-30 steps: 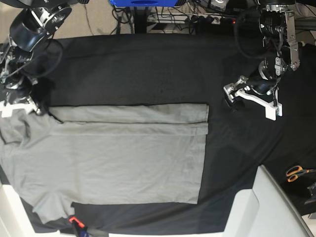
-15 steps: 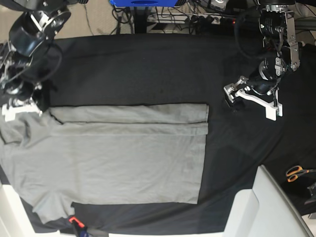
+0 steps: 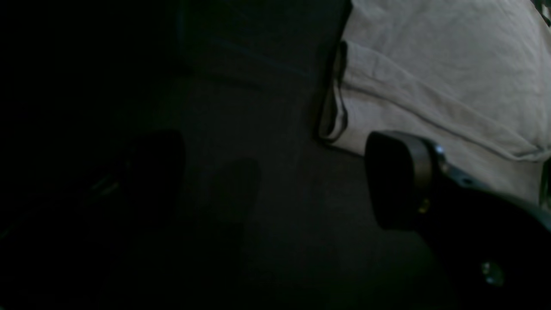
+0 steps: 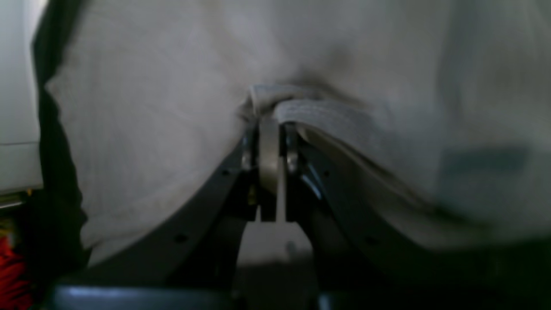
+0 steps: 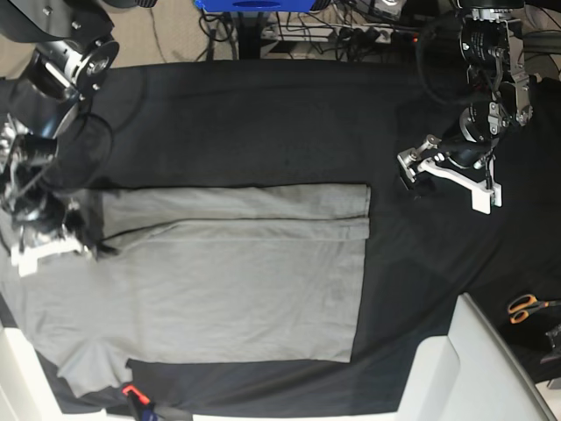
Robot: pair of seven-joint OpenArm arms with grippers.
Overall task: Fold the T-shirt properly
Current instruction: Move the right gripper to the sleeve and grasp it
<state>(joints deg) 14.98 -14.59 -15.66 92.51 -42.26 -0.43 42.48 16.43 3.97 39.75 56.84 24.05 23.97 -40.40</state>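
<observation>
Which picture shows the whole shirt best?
The base view: the grey shirt lies spread across the black cloth, nearly all of it showing. The right wrist view shows a wide stretch of the shirt, with a fold pinched in the right claw. The left wrist view catches just one folded corner.

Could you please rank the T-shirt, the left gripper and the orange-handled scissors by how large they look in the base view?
1. T-shirt, by far the largest, spread over the black table cloth.
2. Left gripper, open and off the shirt.
3. Scissors, smallest, at the right edge and partly cut off, so their full size is unsure.
</observation>
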